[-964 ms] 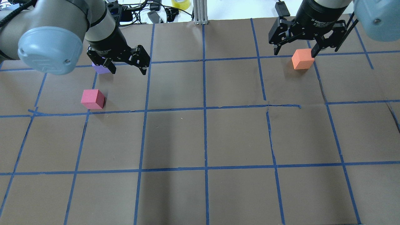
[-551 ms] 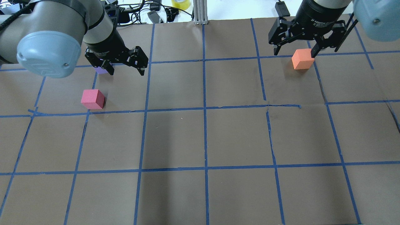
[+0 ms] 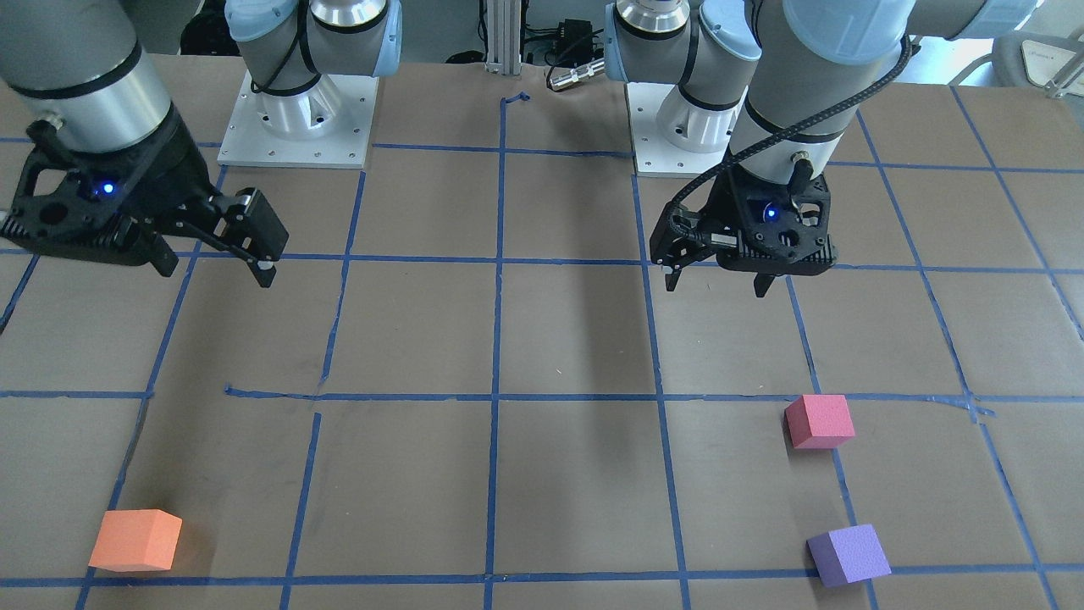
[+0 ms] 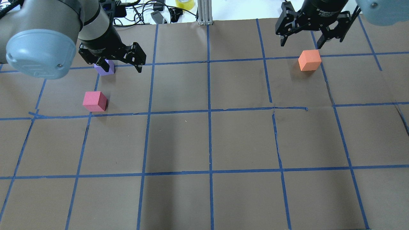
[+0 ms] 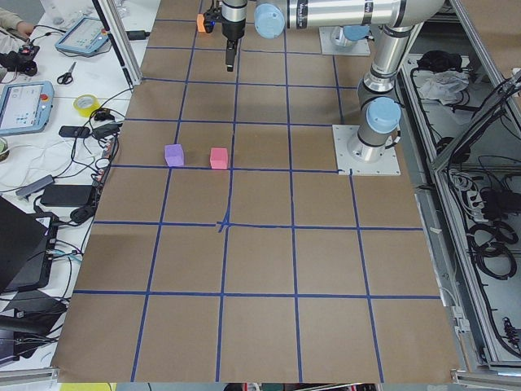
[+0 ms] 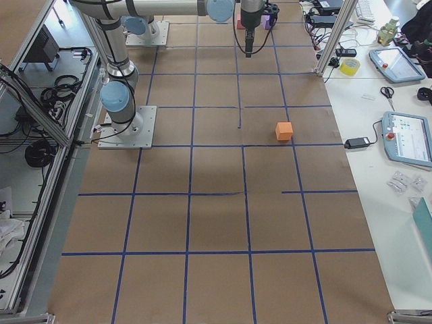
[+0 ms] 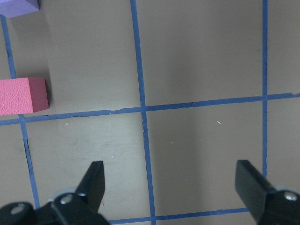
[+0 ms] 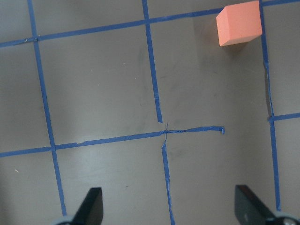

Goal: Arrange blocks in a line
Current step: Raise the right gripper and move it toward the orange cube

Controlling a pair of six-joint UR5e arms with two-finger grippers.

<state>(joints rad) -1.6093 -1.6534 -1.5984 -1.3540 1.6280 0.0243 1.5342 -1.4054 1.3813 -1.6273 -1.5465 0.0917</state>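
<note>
The orange block point(image 4: 309, 60) sits at the far right of the brown table; it also shows in the front view point(image 3: 135, 540) and the right wrist view point(image 8: 239, 23). The pinkish-red block point(image 4: 95, 101) and the purple block point(image 4: 105, 68) sit apart at the far left, and show in the front view as pinkish-red point(image 3: 819, 421) and purple point(image 3: 848, 555). My left gripper point(image 4: 118, 65) hangs open and empty, raised above the table beside them; it partly covers the purple block from overhead. My right gripper point(image 4: 301, 44) is open and empty, raised near the orange block.
Blue tape lines point(image 4: 209, 111) form a grid on the brown paper. Cables, a yellow tape roll point(image 4: 184, 3) and an aluminium post point(image 4: 204, 12) lie beyond the far edge. Both arm bases point(image 3: 296, 119) stand at the robot's side.
Both open grippers have shifted upward in the overhead view, the left one also leftward. The three blocks have not moved.
</note>
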